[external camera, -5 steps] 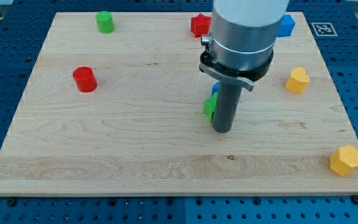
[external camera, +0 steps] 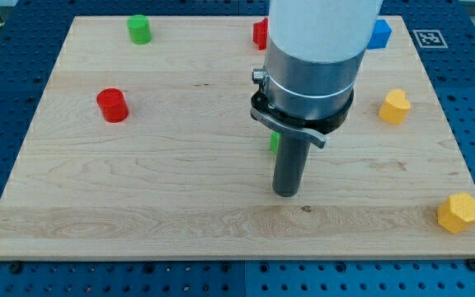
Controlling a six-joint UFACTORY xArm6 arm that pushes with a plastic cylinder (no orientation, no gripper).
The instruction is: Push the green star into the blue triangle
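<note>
My tip (external camera: 286,192) rests on the wooden board (external camera: 138,181) a little below the centre. The green star (external camera: 275,141) shows only as a small green sliver at the left edge of the rod, well above the tip; the rest is hidden behind the rod. The blue triangle is hidden behind the arm and I cannot see it.
A green cylinder (external camera: 139,29) stands at the top left and a red cylinder (external camera: 112,106) at the left. A red block (external camera: 260,33) peeks out at the top beside the arm. A blue block (external camera: 378,34) is at the top right. A yellow heart-shaped block (external camera: 394,107) and a yellow hexagon (external camera: 458,213) are at the right.
My tip has moved toward the camera and slightly left, away from the green star. The arm now hides the blue triangle and more of the star and red block.
</note>
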